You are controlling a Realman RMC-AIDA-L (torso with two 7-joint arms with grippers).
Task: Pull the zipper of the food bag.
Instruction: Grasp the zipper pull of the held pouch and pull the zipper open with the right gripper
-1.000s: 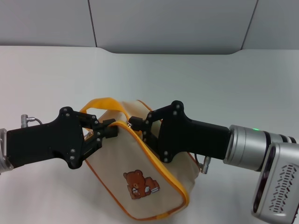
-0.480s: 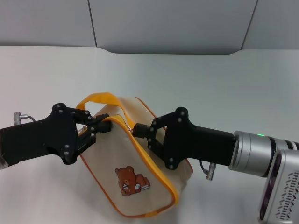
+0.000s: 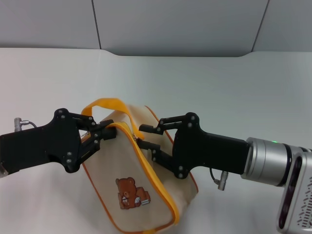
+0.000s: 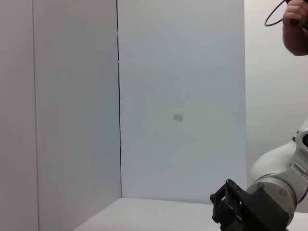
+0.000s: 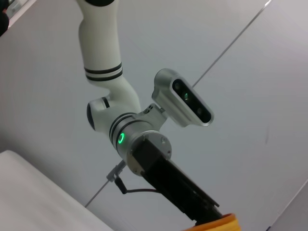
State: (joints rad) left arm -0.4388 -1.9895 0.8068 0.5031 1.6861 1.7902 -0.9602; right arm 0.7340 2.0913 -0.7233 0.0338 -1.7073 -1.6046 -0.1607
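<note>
The cream food bag (image 3: 146,170) with a brown bear patch (image 3: 129,192) lies tilted at the front middle of the table in the head view. Its orange strap handle (image 3: 105,103) arches over the far end. The orange-yellow zipper (image 3: 146,168) runs along the top edge from the far corner toward me. The small metal pull tab is at my right gripper's lower finger. My left gripper (image 3: 111,131) is shut on the bag's far top corner at the zipper's end. My right gripper (image 3: 141,135) is open just right of that corner, with both fingers on the right side of the zipper band. The right wrist view shows an orange bit of the bag (image 5: 219,224).
The white table (image 3: 219,83) extends behind and to both sides of the bag. Grey wall panels (image 3: 170,24) stand at the back. The left wrist view shows part of the right arm (image 4: 250,211) against the wall.
My left gripper barely moved and the bag shifted slightly to the left. My right gripper, shut at the zipper before, has opened its fingers.
</note>
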